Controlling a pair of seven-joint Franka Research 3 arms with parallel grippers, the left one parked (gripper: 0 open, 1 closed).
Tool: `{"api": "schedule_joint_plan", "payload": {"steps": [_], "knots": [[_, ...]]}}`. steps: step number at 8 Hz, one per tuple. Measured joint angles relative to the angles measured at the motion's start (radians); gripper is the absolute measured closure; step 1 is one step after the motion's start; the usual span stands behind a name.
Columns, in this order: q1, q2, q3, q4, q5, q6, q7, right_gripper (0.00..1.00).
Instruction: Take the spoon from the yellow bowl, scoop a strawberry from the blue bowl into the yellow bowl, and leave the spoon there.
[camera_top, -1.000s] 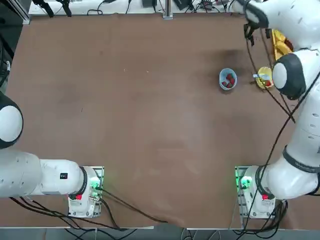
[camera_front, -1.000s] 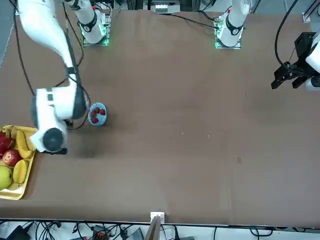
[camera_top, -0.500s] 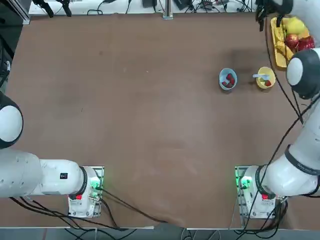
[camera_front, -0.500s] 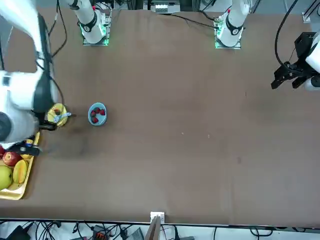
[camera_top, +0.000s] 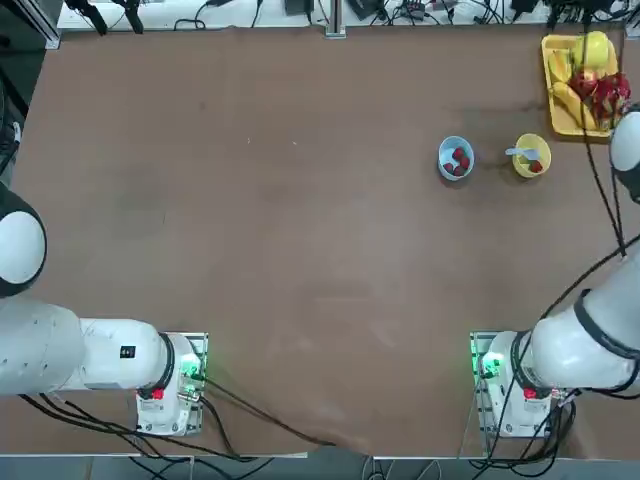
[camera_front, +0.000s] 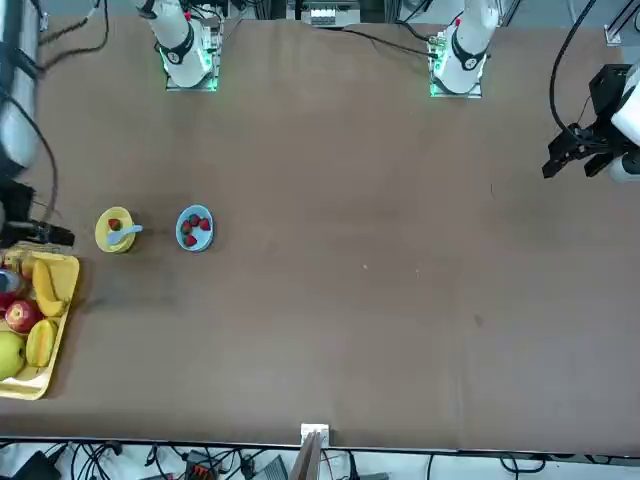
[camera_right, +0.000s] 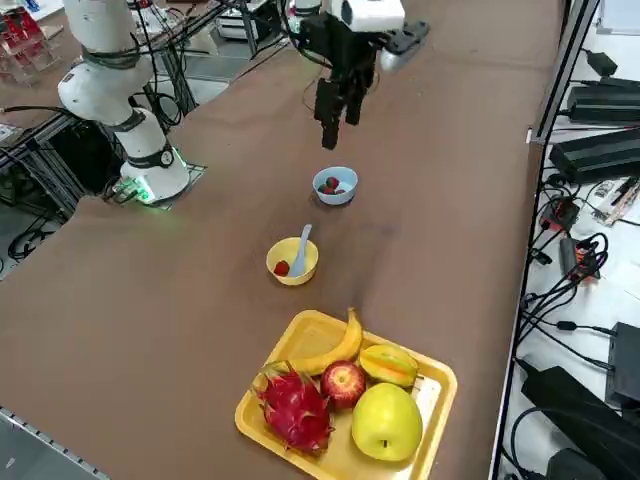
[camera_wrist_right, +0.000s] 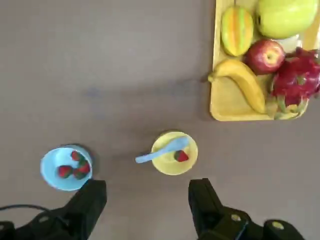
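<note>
Small pale plastic spoon (camera_wrist_right: 162, 149) lying in round yellow bowl (camera_wrist_right: 170, 165), scoop end inside beside one strawberry (camera_wrist_right: 181, 156), handle out over the rim toward light-blue bowl (camera_wrist_right: 52, 172) just beside. Probably light, stiff, smooth, apt to slip or tip; best pinched mid-handle, clear of the rim. Blue bowl holding four strawberries (camera_wrist_right: 74, 166), likely soft and prone to roll. Right gripper (camera_wrist_right: 147, 202) high above both bowls, black fingers spread wide, empty. Matte brown table (camera_wrist_right: 100, 60); yellow fruit tray (camera_wrist_right: 220, 107) near.
</note>
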Motion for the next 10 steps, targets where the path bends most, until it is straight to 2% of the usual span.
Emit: {"api": "schedule_joint_plan", "payload": {"steps": [2, 5, 8, 10], "knots": [[-0.010, -0.078, 0.009, -0.045, 0.024, 0.021, -0.007, 0.00], [-0.005, -0.236, 0.056, -0.209, 0.025, 0.062, -0.005, 0.00], [0.022, -0.427, 0.061, -0.449, 0.025, 0.135, -0.005, 0.00], [0.049, -0.485, 0.062, -0.507, 0.025, 0.142, -0.004, 0.00]]}}
